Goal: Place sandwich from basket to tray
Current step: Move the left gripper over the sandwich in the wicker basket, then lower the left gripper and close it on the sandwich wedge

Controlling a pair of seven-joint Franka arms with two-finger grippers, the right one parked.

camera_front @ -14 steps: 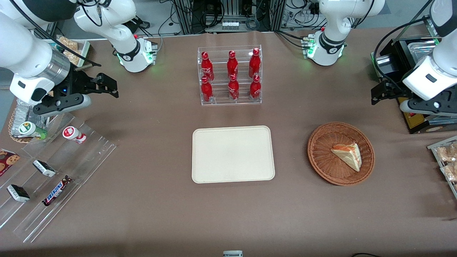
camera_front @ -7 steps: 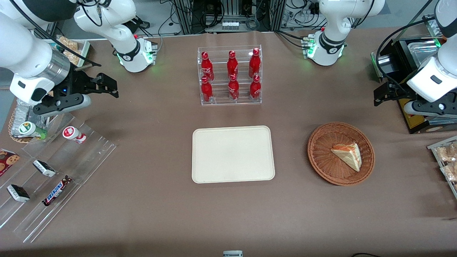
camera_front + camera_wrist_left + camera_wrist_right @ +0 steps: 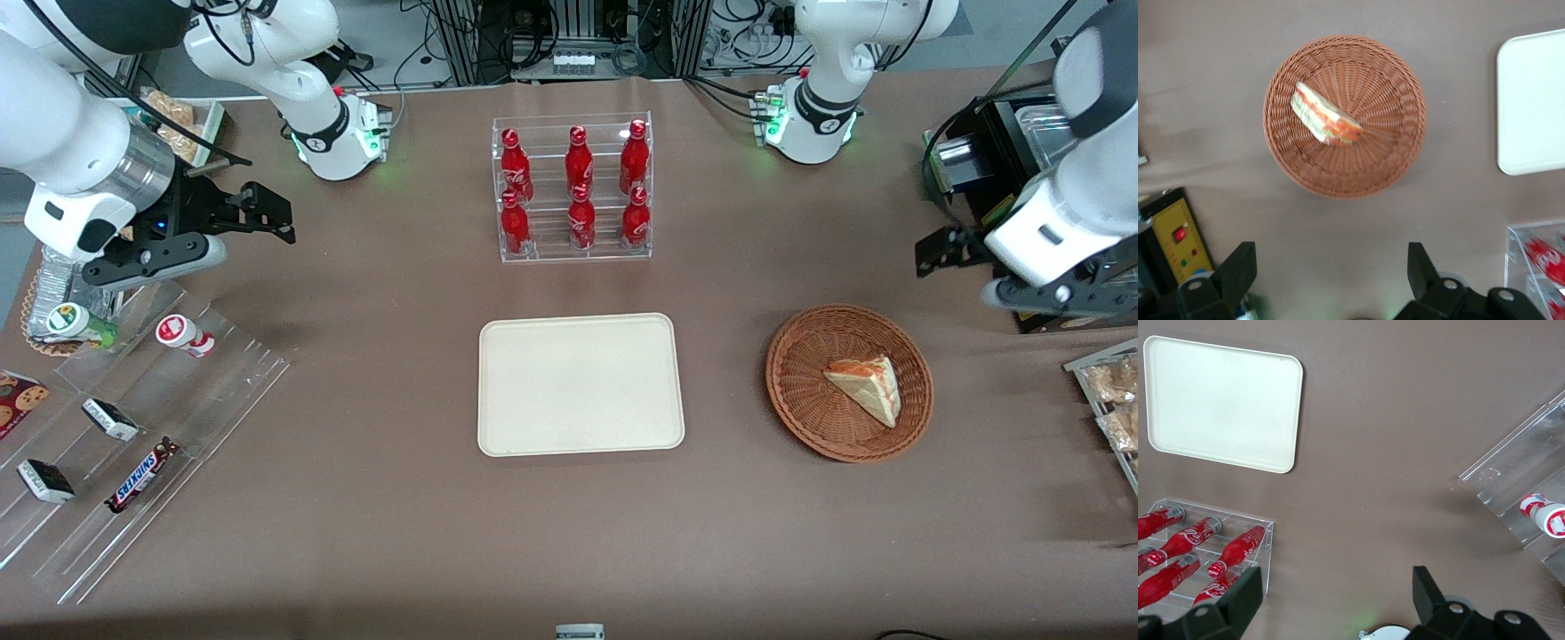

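Surface: brown table (image 3: pixel 400 533).
Gripper (image 3: pixel 1331 277): fingers spread wide, empty; has shifted toward the basket since a moment ago, now raised high above it.
Sandwich (image 3: pixel 866 388): unmoved, lying in basket (image 3: pixel 800 418).
Tray (image 3: pixel 581 384): bare, well apart.
Meaning: approach underway, grasp pending.

Woven wicker basket (image 3: pixel 849 382), rough and ribbed. Sandwich (image 3: pixel 864 388) in it, soft pale bread. Tray (image 3: pixel 581 384) smooth, matt, plastic-looking. Table cover (image 3: pixel 400 533) matt brown, cloth-like. Gripper (image 3: pixel 1328 283) above, wide apart fingers in matt black plastic.
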